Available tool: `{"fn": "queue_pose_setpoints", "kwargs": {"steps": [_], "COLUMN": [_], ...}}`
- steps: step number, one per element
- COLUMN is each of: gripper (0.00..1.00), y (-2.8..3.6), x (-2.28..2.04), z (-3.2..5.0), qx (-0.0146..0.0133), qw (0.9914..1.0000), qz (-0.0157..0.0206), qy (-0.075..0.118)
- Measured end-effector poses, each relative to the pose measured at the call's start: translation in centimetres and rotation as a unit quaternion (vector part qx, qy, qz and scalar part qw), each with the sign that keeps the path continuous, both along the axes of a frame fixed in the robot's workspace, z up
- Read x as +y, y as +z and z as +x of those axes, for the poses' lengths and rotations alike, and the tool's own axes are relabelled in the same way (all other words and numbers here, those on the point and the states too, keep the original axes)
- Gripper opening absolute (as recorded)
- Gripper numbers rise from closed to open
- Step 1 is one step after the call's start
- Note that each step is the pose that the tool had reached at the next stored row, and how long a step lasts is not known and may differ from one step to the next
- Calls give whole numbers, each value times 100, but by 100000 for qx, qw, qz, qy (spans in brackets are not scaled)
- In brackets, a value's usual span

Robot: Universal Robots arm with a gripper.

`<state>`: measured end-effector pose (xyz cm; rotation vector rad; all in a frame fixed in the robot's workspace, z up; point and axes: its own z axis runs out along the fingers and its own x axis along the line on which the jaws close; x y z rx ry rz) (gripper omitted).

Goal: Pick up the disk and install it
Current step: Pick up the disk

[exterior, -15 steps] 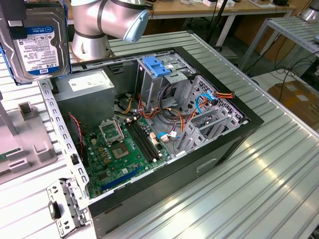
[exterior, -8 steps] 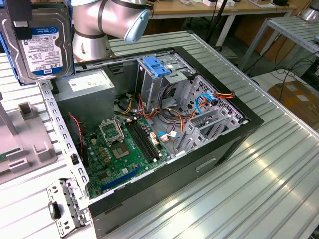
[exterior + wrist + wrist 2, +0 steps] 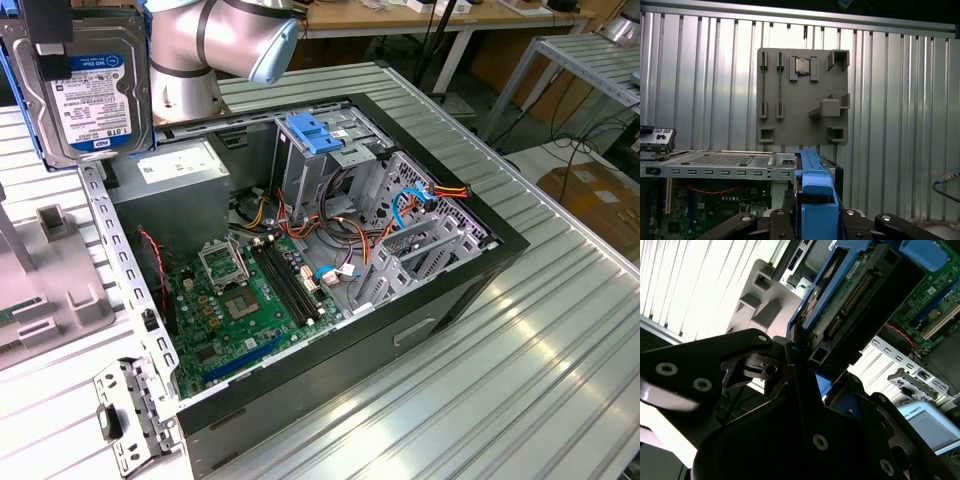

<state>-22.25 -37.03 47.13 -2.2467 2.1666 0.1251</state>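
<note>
The disk (image 3: pixel 92 95) is off the worktop (label outward), clamped edgewise in the gripper (image 3: pixel 802 352), whose fingers are closed onto it, above a corner of the open computer case (image 3: pixel 480 250). It is not yet seated in the drive cage (image 3: pixel 335 160).

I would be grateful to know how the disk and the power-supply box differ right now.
The disk is held upright in the gripper; the power-supply box sits inside the case. The disk is a thin slab with blue rails; the power-supply box is deep and plain grey. Both are grey metal with a printed label.
</note>
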Motion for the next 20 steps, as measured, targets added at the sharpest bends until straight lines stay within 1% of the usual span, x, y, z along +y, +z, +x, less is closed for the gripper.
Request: {"fn": "queue_pose_setpoints", "kwargs": {"steps": [10, 20], "gripper": [37, 37], "y": [0, 0], "x": [-11, -15], "z": [36, 121], "qx": [0, -1], "qw": [100000, 100000], "qz": [-1, 1], "qy": [1, -1]}}
